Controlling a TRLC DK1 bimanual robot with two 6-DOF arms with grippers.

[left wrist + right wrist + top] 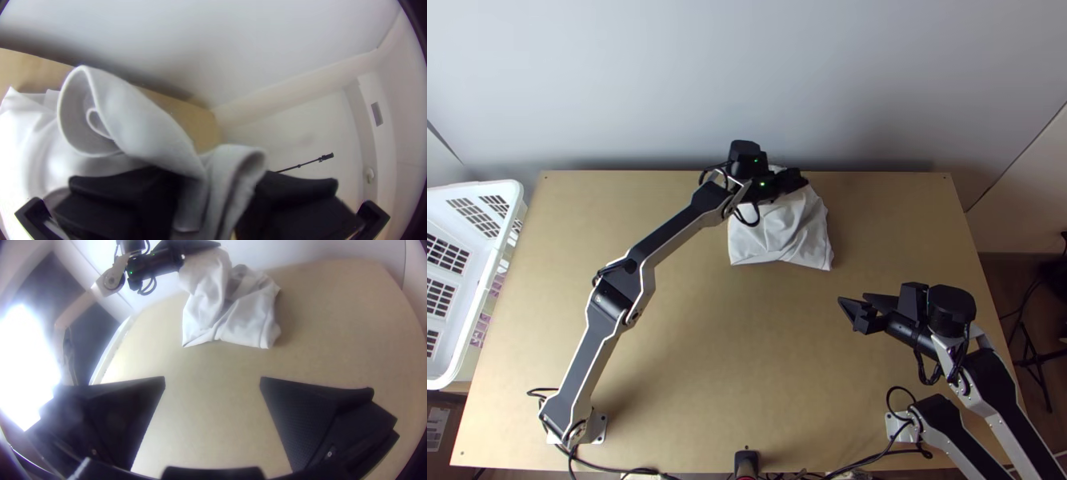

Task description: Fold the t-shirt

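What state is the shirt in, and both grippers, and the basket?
T-shirt, rumpled, its far part held up
Left gripper, closed on the t-shirt
Right gripper, open, nothing between its fingers
Basket, open-topped, beside the table

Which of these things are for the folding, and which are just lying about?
Folding:
- White t-shirt, rumpled
- Left gripper, pinching the t-shirt
- Right gripper, open and empty

Lying about:
- White plastic basket, left
- Black cables, near edge
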